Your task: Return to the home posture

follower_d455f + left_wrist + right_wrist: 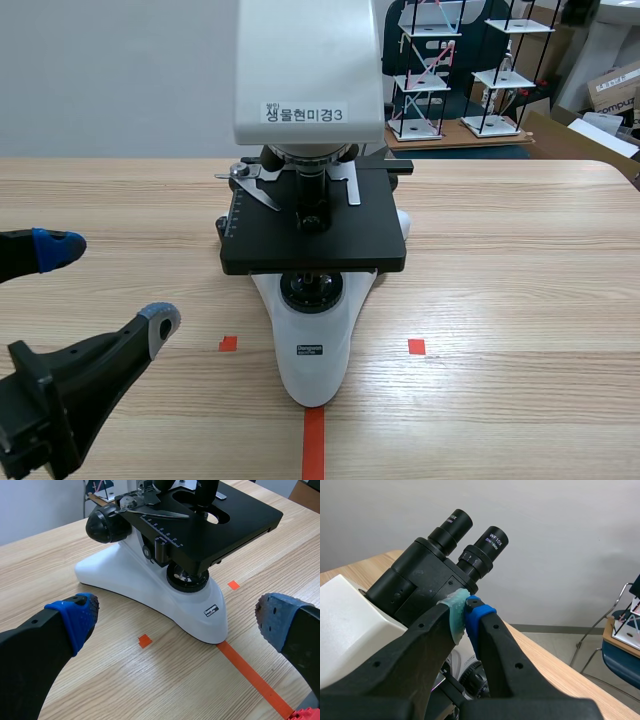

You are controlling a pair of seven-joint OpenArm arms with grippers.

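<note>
Microscope (312, 200) stands at the centre of the frame on the bench (520, 300). Its white base runs lengthwise from the lower centre up toward the stage (315, 240), and its head fills the upper centre. The right tool (466, 614) is the nearer one. In its own view its pads (455, 611) are closed together with nothing between them, just below the eyepieces (475, 535) and hard by the black head; whether they touch it I cannot tell. This tool does not show in the scene view. The left tool (108, 287) sits at the lower left of the scene frame, fingers (55, 248) spread wide and empty, apart from the base, which lies ahead of it. Going home likely turns on the right arm drawing back from the head without knocking the eyepieces; the left stands off from the base.
</note>
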